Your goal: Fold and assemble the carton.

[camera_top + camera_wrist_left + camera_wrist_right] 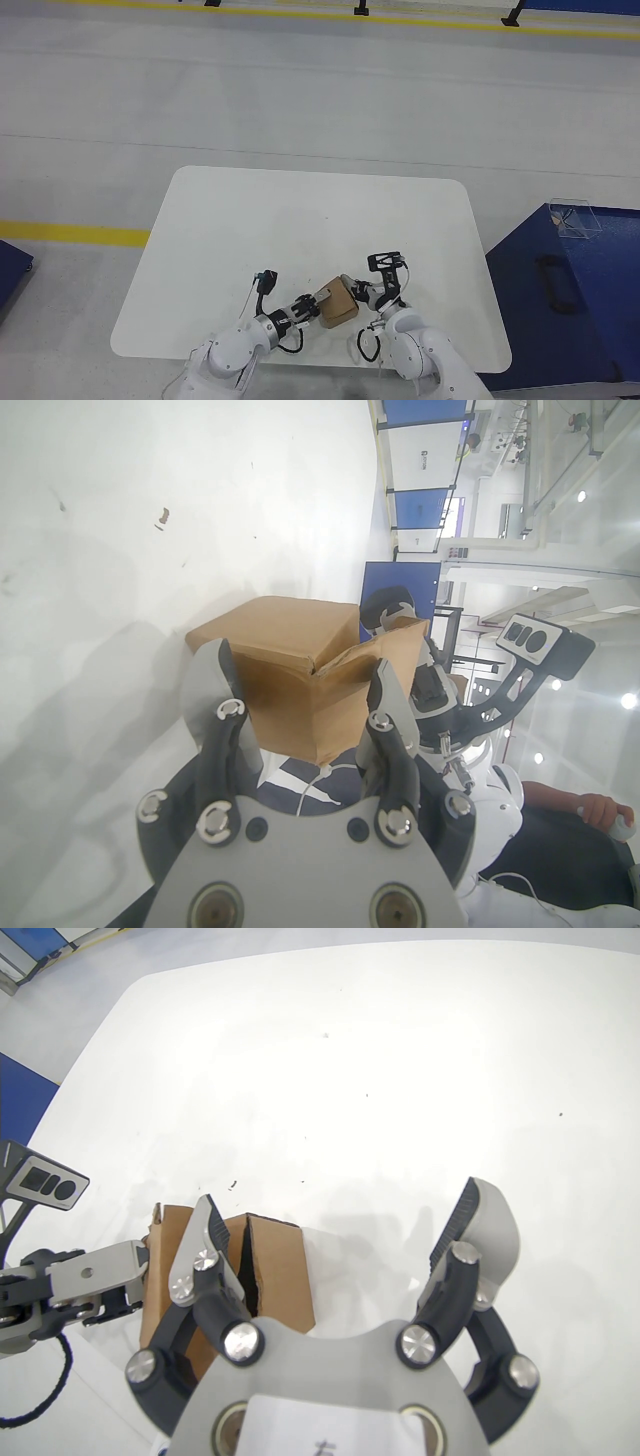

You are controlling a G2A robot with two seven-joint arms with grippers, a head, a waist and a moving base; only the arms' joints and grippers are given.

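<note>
Carton (pixel 338 302): you have it at the table's near edge, about mid-width, between the two grippers. It is partly formed, with one flap (pixel 395 640) standing loose.
Left gripper (pixel 302 655): clamped across the carton's left corner, apparently to steady it for you.
Right gripper (pixel 339 1192): spread wide, holding nothing. One finger (pixel 210 1228) lies by the open seam, likely placed to press a flap home.
Table (pixel 300 210): white, matte, flecked with small dark specks.
Room: pale floor (pixel 300 90) with yellow lines (pixel 70 234); a blue cabinet (pixel 570 290) stands right of the table.
</note>
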